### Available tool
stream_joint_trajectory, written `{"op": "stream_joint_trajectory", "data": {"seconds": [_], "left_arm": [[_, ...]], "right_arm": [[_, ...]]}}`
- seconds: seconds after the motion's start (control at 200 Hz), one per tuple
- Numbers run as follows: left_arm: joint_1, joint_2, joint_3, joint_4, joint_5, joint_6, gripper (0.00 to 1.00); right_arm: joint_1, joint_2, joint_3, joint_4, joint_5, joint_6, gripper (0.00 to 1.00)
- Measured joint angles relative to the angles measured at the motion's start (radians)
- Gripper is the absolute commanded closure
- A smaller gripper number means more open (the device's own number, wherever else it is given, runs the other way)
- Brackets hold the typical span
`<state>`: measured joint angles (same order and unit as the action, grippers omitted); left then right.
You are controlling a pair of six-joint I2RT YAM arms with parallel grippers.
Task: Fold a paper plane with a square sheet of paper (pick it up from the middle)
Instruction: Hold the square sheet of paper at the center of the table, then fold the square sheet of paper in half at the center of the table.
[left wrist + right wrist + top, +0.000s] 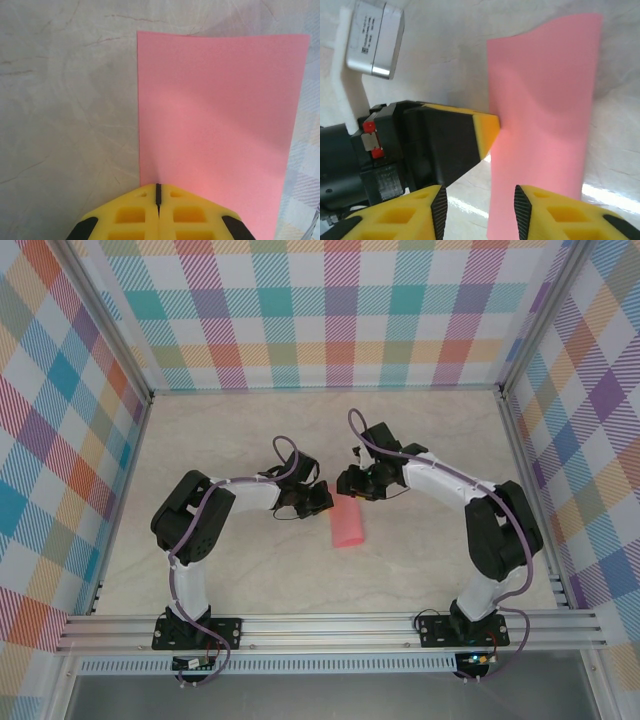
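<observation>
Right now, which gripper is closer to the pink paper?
Left. The left gripper, shut, touches the pink paper at its side edge with its tip. The right gripper is open at the paper's end, not clearly touching it.

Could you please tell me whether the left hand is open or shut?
Shut: the left hand has its yellow fingers pressed together, no gap, over the pink sheet.
</observation>
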<state>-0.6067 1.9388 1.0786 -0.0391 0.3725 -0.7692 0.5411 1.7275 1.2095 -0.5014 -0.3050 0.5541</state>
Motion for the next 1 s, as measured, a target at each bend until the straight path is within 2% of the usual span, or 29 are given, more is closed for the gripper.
{"op": "stream_joint_trajectory", "data": {"seconds": [0.075, 0.16, 0.52, 1.0], "left_arm": [[0.0, 0.001, 0.001, -0.002, 0.0, 0.0, 1.0], [0.0, 0.002, 0.004, -0.007, 0.0, 0.0, 1.0], [0.0, 0.005, 0.011, -0.018, 0.0, 0.0, 1.0], [-0.002, 0.013, 0.034, -0.058, -0.008, 0.0, 1.0]], "right_arm": [[0.0, 0.028, 0.0, 0.008, -0.031, 0.006, 0.74], [0.0, 0.072, 0.0, 0.009, -0.053, 0.011, 0.76], [0.0, 0.201, 0.026, 0.003, -0.047, 0.014, 0.8], [-0.015, 0.224, 0.005, 0.02, -0.015, -0.006, 0.84]]}}
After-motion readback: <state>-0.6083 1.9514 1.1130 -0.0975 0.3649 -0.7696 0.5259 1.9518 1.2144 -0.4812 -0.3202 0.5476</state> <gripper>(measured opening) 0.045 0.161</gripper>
